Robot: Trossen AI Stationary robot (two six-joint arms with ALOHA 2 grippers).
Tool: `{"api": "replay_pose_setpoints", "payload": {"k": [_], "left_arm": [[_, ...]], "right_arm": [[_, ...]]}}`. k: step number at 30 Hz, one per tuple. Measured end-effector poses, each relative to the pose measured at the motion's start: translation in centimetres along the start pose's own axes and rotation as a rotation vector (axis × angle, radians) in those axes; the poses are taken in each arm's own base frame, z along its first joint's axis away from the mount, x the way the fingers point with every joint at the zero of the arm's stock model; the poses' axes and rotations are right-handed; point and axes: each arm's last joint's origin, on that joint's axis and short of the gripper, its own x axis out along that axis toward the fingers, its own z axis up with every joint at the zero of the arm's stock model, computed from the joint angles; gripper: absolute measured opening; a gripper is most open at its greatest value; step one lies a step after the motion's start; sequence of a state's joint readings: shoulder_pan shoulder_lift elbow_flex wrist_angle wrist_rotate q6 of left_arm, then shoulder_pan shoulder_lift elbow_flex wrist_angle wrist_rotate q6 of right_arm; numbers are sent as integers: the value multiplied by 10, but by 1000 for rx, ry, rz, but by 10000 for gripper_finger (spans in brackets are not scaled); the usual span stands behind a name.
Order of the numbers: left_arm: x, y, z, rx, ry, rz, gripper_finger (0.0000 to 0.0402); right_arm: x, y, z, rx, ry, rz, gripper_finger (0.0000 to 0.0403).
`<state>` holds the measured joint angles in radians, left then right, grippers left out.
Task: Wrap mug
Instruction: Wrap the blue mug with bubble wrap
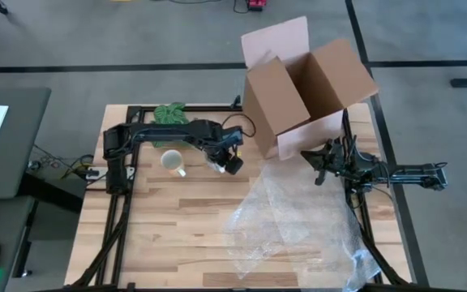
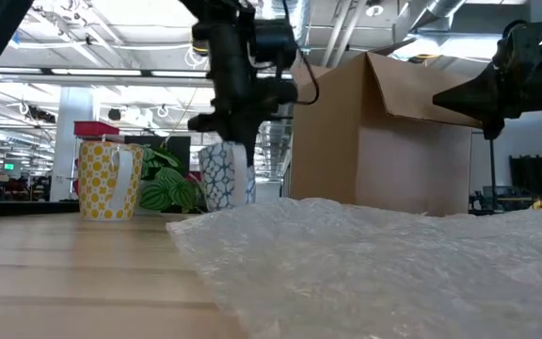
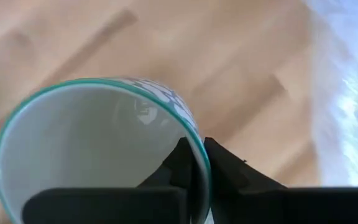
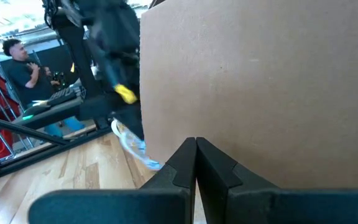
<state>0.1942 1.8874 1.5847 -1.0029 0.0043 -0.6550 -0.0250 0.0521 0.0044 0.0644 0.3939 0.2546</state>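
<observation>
Blue-patterned and white inside, the mug (image 2: 226,176) hangs just clear of the wooden table (image 1: 177,235), caught by its rim in the left gripper (image 3: 194,163); the two dark fingers are pinched tight on the rim wall, one inside and one outside, and the mug tilts a little in the grip; from above, this sits left of the table's middle, toward the far side, just left of the bubble wrap (image 1: 298,227). A second mug, yellow with dots (image 2: 108,179), stands upright on the wood further left, apart from the held one; a green leafy plant (image 1: 171,113) lies beyond it at the far edge. The crinkled clear bubble wrap sheet spreads over the near right part of the table, its far corner reaching toward the cardboard box (image 1: 306,89); the box stands upright at the far right with its flaps open. The right gripper (image 4: 196,155) hovers above the table's right side, near the box, its fingers pressed together with nothing between them. Beyond the table, in the right wrist view, a person in a dark shirt (image 4: 22,65) sits in the room.
</observation>
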Motion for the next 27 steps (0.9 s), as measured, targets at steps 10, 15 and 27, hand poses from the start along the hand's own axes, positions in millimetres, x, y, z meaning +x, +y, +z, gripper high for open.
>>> {"api": "replay_pose_setpoints", "payload": {"k": [10, 15, 27], "left_arm": [[-77, -57, -14, 91, -200, -110, 2], [-90, -75, -28, 65, -238, -136, 1], [-93, -99, -66, 42, -219, -116, 0]], "right_arm": [[-2, 4, 17, 705, -94, 68, 0], [-4, 14, 23, 789, 7, 356, 0], [-28, 54, 63, 535, 633, 754, 30]]}}
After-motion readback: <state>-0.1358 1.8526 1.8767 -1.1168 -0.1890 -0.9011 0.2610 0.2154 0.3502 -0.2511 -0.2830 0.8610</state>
